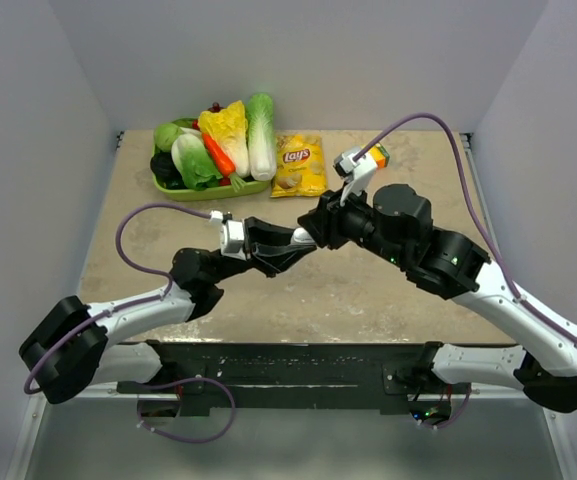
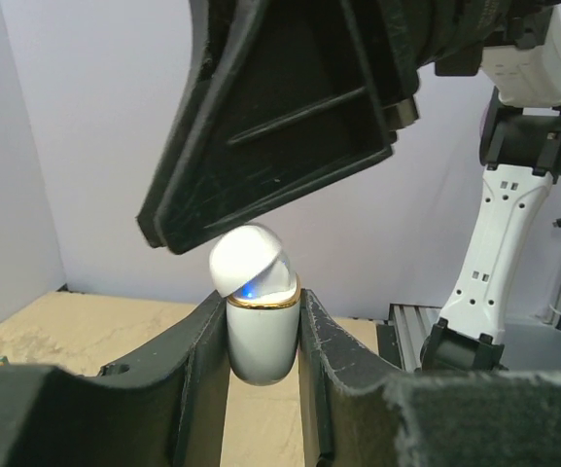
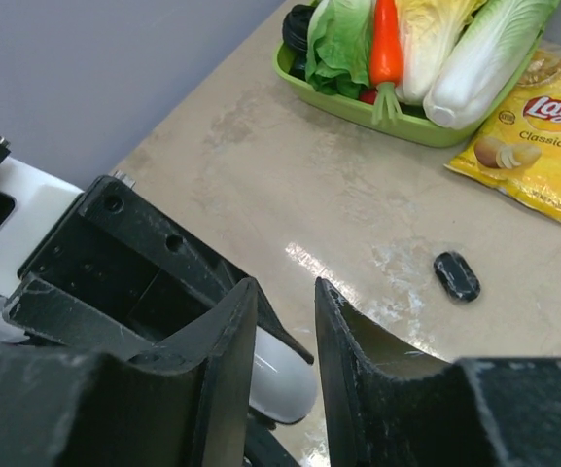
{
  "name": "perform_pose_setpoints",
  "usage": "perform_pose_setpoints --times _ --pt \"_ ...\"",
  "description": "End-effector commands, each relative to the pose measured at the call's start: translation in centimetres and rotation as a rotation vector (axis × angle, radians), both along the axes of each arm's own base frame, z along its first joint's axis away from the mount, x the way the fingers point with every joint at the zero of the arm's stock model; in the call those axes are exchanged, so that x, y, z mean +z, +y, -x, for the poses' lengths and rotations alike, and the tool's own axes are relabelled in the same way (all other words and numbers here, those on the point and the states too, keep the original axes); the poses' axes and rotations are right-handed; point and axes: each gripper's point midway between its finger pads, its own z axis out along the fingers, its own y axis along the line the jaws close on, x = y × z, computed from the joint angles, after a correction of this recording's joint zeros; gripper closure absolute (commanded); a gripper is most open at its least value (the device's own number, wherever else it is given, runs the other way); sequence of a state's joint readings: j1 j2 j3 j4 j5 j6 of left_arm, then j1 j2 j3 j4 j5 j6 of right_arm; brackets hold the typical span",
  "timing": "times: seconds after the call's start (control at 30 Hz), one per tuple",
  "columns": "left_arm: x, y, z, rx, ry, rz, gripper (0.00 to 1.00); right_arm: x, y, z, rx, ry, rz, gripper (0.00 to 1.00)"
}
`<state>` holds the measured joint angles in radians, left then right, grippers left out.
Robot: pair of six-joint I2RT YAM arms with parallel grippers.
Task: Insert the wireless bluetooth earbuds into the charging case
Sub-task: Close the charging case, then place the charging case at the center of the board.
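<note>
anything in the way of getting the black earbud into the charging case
Yes: the charging case, clamped in the left end effector, has its lid only ajar, tilted over the opening, with a finger of the right end effector directly above it.

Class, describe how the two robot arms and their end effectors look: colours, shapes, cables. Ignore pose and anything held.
The left arm and right arm pair white links with bulky black joint housings. A purple cable loops along each. The left end effector and right end effector each have two flat, wedge-shaped black fingers, scuffed at the edges.
</note>
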<state>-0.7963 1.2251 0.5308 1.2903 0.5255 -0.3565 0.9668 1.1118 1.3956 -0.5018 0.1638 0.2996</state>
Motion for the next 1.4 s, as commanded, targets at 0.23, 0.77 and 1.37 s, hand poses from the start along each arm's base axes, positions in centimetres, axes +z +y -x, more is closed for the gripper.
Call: perform_pose_setpoints --times 0.23,0.77,1.37 --pt "9.3 7.0 2.5 0.146 -0.312 0.462 1.00 0.2 -6.4 -2.2 -0.331 -0.059 -0.046 0.48" --pt "-18.0 8.4 -13.4 0.445 0.913 0.044 1.00 -9.1 -6.2 -2.2 -0.359 0.012 -0.034 0.41" --pt "-31.5 10.7 -15.3 0.662 1.245 -0.105 0.72 -11.0 -6.9 -1.8 -0.364 0.035 0.003 0.39"
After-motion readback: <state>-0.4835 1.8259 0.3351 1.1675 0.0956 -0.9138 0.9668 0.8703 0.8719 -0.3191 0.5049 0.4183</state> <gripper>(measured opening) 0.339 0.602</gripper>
